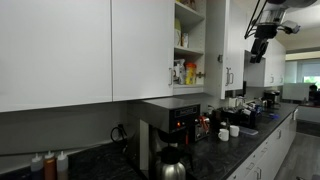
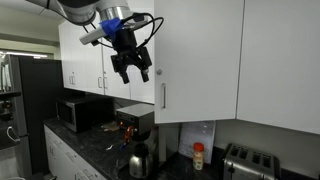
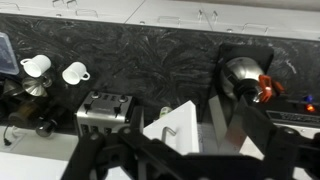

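Right, cabinet door (image 2: 200, 60) looks fully swung open; my pincer (image 2: 134, 72) is wide, empty, just beside its edge.

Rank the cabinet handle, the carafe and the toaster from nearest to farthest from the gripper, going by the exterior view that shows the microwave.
1. Handle: on the white door, just beside the gripper.
2. Carafe: on the counter, straight below.
3. Toaster: low at the picture's right edge.
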Controlling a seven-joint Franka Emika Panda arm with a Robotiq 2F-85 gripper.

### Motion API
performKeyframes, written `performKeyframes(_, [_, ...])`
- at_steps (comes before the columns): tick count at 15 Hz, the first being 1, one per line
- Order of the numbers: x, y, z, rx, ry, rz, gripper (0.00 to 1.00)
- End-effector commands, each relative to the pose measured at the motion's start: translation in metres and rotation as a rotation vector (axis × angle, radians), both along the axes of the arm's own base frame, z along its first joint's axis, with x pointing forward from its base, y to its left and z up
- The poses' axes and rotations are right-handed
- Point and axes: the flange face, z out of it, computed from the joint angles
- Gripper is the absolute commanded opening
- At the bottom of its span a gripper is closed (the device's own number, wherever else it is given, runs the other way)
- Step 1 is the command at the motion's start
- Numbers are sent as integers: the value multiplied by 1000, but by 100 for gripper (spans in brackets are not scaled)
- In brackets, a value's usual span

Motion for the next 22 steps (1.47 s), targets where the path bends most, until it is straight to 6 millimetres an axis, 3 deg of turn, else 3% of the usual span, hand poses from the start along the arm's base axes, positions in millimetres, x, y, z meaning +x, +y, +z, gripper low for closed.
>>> performKeyframes(1, [-23,21,11,2,88,132,100])
performKeyframes(4, [-35,41,17,14,130,212,100])
performKeyframes(9, [-35,80,15,16,172,330,100])
performKeyframes(22, [-18,190,-26,-145,179,633,100])
